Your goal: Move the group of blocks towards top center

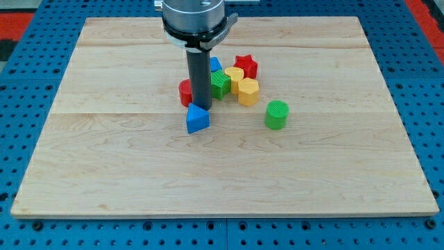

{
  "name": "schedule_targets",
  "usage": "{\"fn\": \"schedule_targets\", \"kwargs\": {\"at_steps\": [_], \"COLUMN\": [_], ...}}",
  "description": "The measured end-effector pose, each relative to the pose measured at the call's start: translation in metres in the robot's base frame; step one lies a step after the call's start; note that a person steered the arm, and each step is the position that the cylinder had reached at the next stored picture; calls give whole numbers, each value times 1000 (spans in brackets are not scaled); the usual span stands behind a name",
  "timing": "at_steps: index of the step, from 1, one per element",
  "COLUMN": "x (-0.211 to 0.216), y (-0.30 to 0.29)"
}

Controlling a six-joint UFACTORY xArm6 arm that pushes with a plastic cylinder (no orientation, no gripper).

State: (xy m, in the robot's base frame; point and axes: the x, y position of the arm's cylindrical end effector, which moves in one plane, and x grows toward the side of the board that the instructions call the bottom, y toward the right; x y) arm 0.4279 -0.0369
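A cluster of blocks lies above the middle of the wooden board [104, 160]. My tip [201, 106] stands at the cluster's lower left, just above a blue triangular block [197, 119] and right of a red block [185, 92] it partly hides. Behind the rod sit a green star-shaped block [220, 84] and a blue block [216, 65], mostly hidden. To the right are a yellow block [235, 74], a yellow hexagonal block [248, 91] and a red star block [245, 65]. A green cylinder [276, 114] stands apart at the lower right.
The arm's grey flange [194, 17] hangs over the board's top centre. A blue perforated table [41, 229] surrounds the board on all sides.
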Motion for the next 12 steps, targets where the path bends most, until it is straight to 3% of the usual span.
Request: {"fn": "schedule_targets", "kwargs": {"at_steps": [8,12], "x": [-23,-11], "y": [25,30]}}
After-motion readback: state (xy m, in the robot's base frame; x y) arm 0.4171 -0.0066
